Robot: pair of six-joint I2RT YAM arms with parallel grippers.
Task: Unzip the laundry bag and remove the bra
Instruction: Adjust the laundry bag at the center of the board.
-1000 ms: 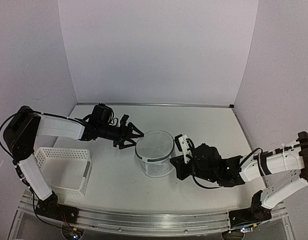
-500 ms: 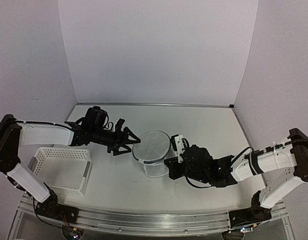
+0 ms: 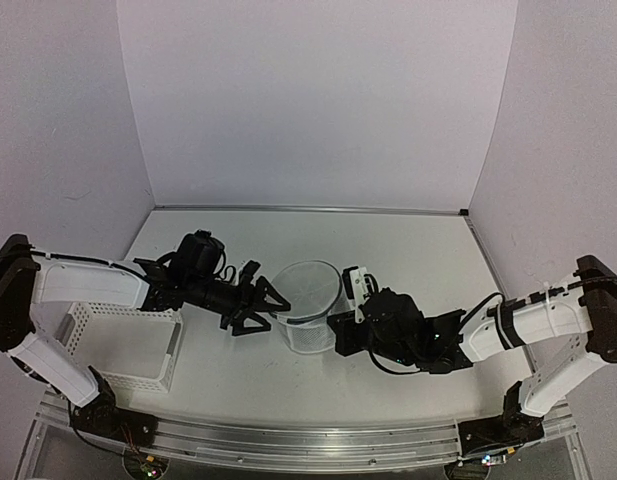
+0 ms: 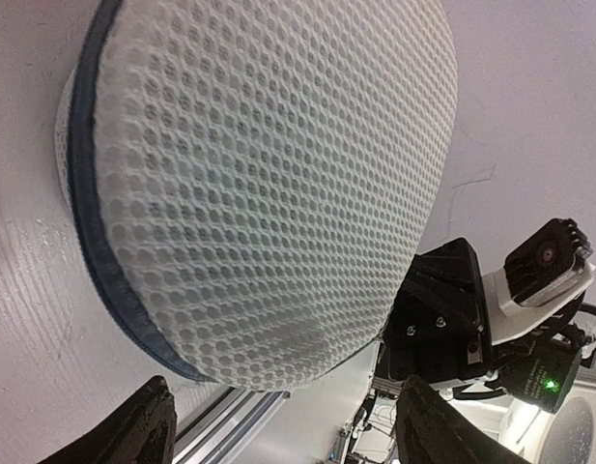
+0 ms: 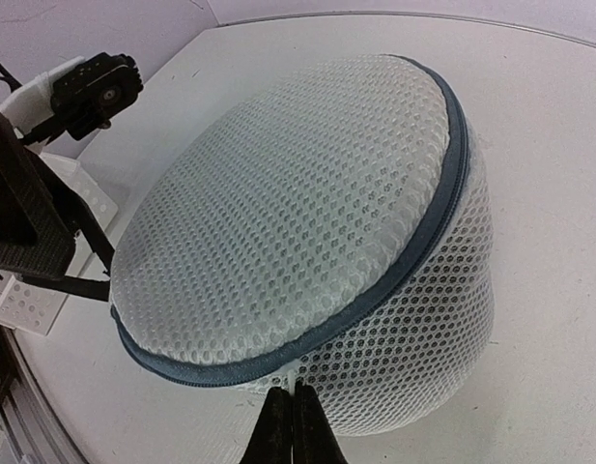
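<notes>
The laundry bag (image 3: 310,298) is a round drum of white mesh with a dark zip rim, standing mid-table. It fills the left wrist view (image 4: 259,184) and the right wrist view (image 5: 298,222). My right gripper (image 3: 337,330) is at the bag's right side. Its jaws (image 5: 295,416) are shut on the small white zipper pull (image 5: 298,380) just under the rim. My left gripper (image 3: 264,305) is open at the bag's left side, its fingers spread beside the bag (image 4: 288,430) and apart from the mesh. The bra does not show.
A white plastic lattice basket (image 3: 171,345) stands at the near left, partly under my left arm, and shows at the left edge of the right wrist view (image 5: 27,304). White walls close the back and both sides.
My left gripper has moved nearer, to the bag's left side. My right gripper has moved slightly left, still at the bag's rim. The bag's top has tilted slightly.
</notes>
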